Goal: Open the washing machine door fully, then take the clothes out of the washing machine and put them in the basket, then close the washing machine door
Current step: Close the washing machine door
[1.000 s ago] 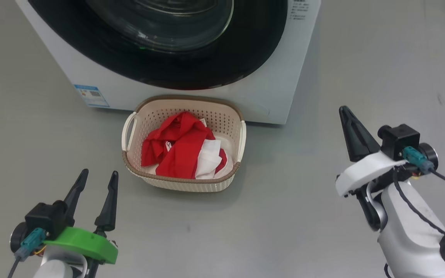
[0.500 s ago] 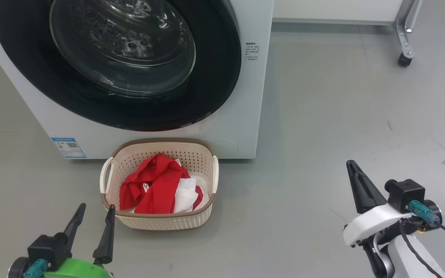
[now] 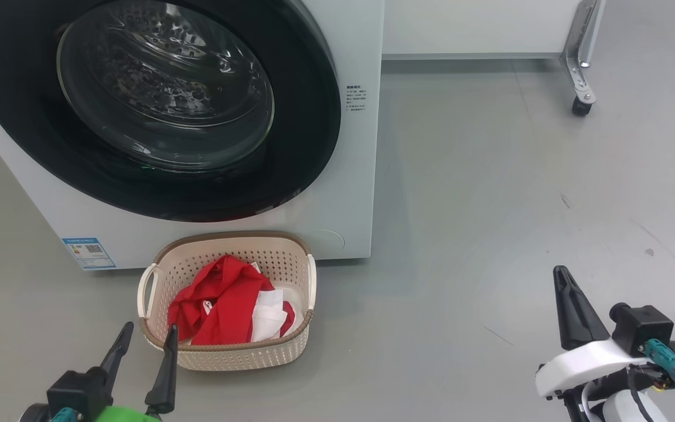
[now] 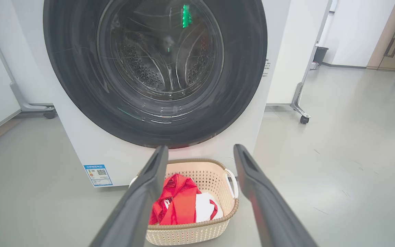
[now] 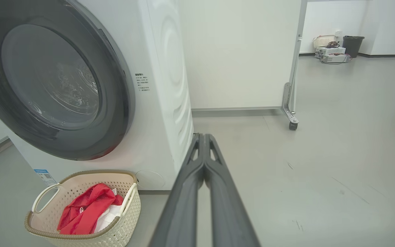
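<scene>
– 3 steps in this job: how many look done?
– All 3, I'd judge. The washing machine door (image 3: 156, 111) sits shut against the washing machine (image 3: 355, 176), and the clothes (image 3: 220, 308) lie in the basket (image 3: 244, 357) on the floor (image 3: 490, 234) just before it.
– And the end effectors?
– Left end effector (image 3: 150, 326) is spread wide, right end effector (image 3: 560, 275) is pressed together. Both hold nothing.

washing machine door (image 3: 320, 129) shut flat against the washing machine (image 3: 358, 193) front, basket (image 3: 227, 239) on the floor (image 3: 490, 246) just beneath it, wide open floor to the right, castered frame leg (image 3: 579, 82) beyond
</scene>
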Robot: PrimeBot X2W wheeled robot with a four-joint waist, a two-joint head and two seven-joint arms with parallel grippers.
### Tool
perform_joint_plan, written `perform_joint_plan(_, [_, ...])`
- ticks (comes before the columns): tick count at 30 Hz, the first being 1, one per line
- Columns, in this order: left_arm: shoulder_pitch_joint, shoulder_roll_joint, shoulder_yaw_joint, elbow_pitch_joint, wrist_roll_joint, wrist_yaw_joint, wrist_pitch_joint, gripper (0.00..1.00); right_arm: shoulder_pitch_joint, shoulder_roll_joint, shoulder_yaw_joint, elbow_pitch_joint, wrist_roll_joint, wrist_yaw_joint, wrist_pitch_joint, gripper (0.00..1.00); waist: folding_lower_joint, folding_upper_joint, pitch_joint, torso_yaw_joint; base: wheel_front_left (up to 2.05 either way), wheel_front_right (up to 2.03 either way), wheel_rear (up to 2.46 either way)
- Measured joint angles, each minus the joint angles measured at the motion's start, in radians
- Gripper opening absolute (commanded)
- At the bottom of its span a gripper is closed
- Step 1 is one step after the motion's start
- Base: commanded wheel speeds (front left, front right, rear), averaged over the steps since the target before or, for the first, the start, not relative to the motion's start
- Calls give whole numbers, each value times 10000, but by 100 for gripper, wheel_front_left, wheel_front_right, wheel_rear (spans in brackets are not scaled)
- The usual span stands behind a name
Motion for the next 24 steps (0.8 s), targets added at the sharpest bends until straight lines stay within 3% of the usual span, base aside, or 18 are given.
perform_joint_plan(2, [7, -73, 40, -52, 0, 0, 0, 100, 136, 10, -65, -150, -2, -8, 0, 0, 0, 1, 5, -12, 0, 0, 0])
perform_joint_plan(4, [12, -136, 161, -151, 23, 0, 0, 100, 267, 21, -161, -311, -4, -67, 0, 93, 0, 0, 15, -20, 0, 0, 0])
perform_joint_plan(5, [12, -153, 236, -174, 36, 0, 0, 100, 321, 23, -198, -385, -6, -92, 0, 100, 0, 0, 22, -22, 0, 0, 0])
perform_joint_plan(24, [58, -405, 399, -211, 395, 0, 0, 100, 828, 100, -328, -1047, -291, -81, 0, 100, 0, 0, 138, 27, 0, 0, 0])
